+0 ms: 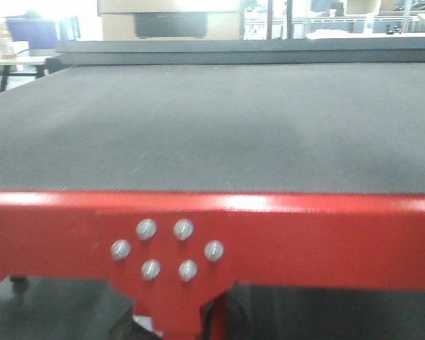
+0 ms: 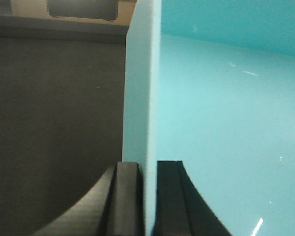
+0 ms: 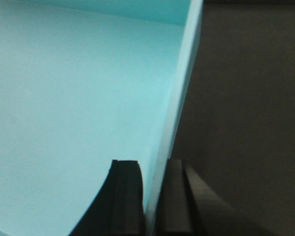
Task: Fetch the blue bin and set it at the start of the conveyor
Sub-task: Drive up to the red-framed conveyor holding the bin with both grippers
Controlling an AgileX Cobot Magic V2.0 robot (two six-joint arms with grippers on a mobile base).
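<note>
The left end effector (image 2: 148, 168) is clenched on the left wall of the blue bin (image 2: 226, 123), one finger outside and one inside, with the wall pinched flat between them. The right end effector (image 3: 150, 167) grips the opposite wall the same way, so the bin hangs or sits between the two arms. It is over the dark belt (image 2: 54, 123), which shows beside each gripped wall. I cannot tell whether the bin's base touches the belt, and the front view does not show the bin at all.

The bin looks like thin, glossy moulded plastic, and the parts of its inside that show are empty, so it is probably light and fairly stiff. It also looks slick under the pads. The walls may bow if the arms pull apart or drop unevenly. Holds just under the thickened rim on two facing walls, as here, seem the sound choice.

In the front view a cluttered tabletop (image 1: 14, 60) stands far left. The belt (image 1: 212, 127) spreads wide and bare, edged at the near side by the red frame (image 1: 326, 234) with its cluster of silver bolts (image 1: 146, 228). A beige box (image 1: 170, 18) sits beyond the far end. Only the near frame edge looks likely to catch the bin's base.
</note>
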